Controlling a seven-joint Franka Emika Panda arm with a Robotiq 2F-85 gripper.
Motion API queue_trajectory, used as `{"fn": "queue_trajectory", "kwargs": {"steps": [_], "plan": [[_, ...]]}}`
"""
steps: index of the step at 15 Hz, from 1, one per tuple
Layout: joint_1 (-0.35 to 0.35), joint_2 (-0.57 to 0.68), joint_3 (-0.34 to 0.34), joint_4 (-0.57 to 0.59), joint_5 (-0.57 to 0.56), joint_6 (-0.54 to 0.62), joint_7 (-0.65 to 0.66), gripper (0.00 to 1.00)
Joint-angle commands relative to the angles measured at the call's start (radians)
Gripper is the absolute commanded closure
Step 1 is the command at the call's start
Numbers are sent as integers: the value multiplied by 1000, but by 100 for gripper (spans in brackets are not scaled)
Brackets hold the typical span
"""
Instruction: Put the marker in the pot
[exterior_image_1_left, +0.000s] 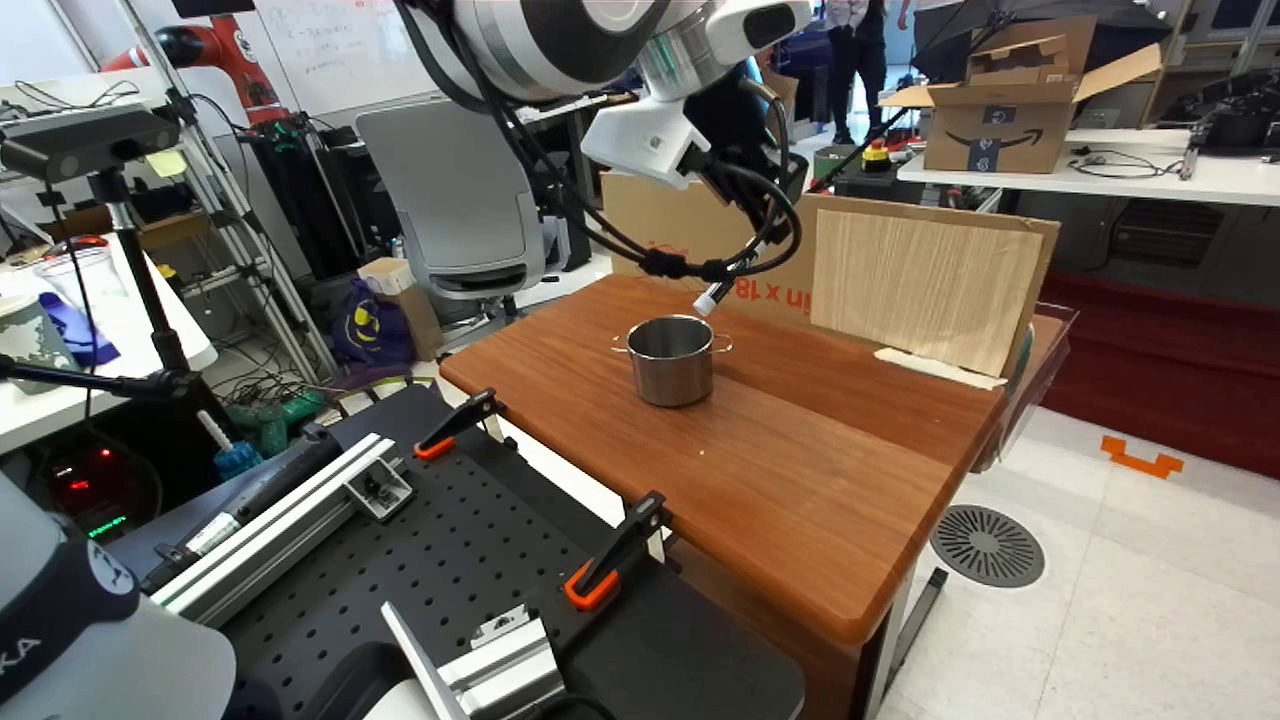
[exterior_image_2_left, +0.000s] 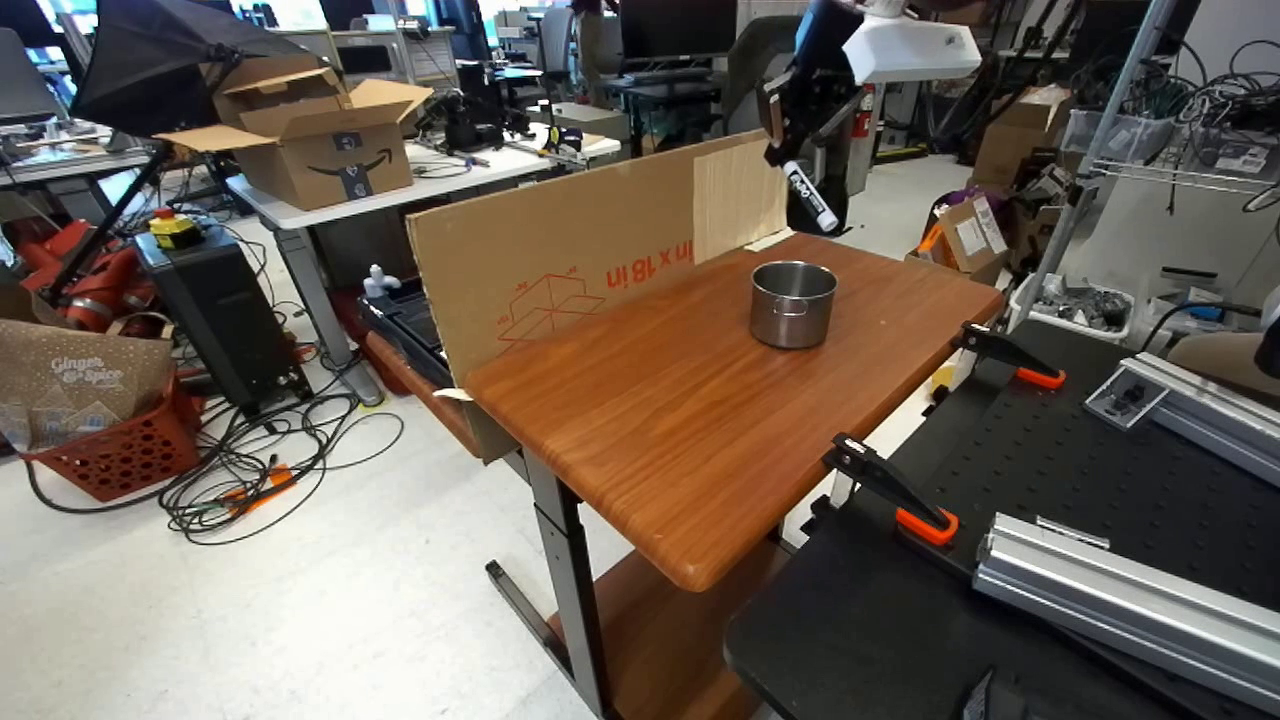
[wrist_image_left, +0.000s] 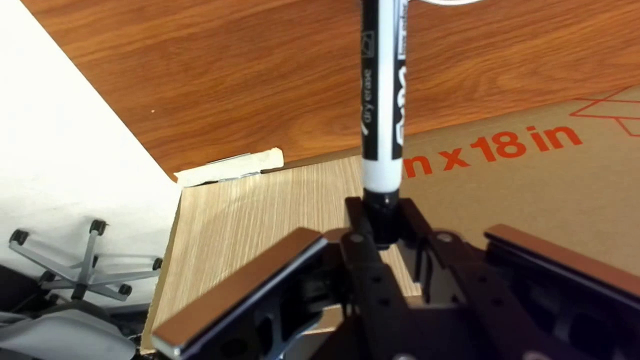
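The marker (exterior_image_2_left: 811, 197) is a black and white dry-erase pen with one white end. It shows in both exterior views (exterior_image_1_left: 714, 295) and in the wrist view (wrist_image_left: 382, 100). My gripper (wrist_image_left: 382, 212) is shut on its black cap end. The marker hangs tilted in the air, its free white end lower. The silver pot (exterior_image_1_left: 672, 380) stands upright on the wooden table (exterior_image_1_left: 800, 480), also in an exterior view (exterior_image_2_left: 790, 325). The marker's free end appears above and close to the pot's rim. In the wrist view only a pale curved edge shows at the top, perhaps the pot's handle.
A cardboard sheet (exterior_image_2_left: 560, 270) stands upright along the table's edge, with a pale wood-grain panel (exterior_image_1_left: 925, 285) on it. Black clamps (exterior_image_1_left: 620, 550) sit between the table and the black perforated board (exterior_image_1_left: 450, 580). Cables (exterior_image_1_left: 690, 265) hang around the wrist.
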Motion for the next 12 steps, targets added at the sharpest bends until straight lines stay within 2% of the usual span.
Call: {"fn": "queue_trajectory", "kwargs": {"steps": [1,6,8,12], "plan": [[126,2,-162,-31,-140,114,139,95],[314,46,-358,-17,-191,165,218,95],[391,68,-414,-17,-178,178,235,95],[514,102,-483,-22,-162,175,266,95]]}}
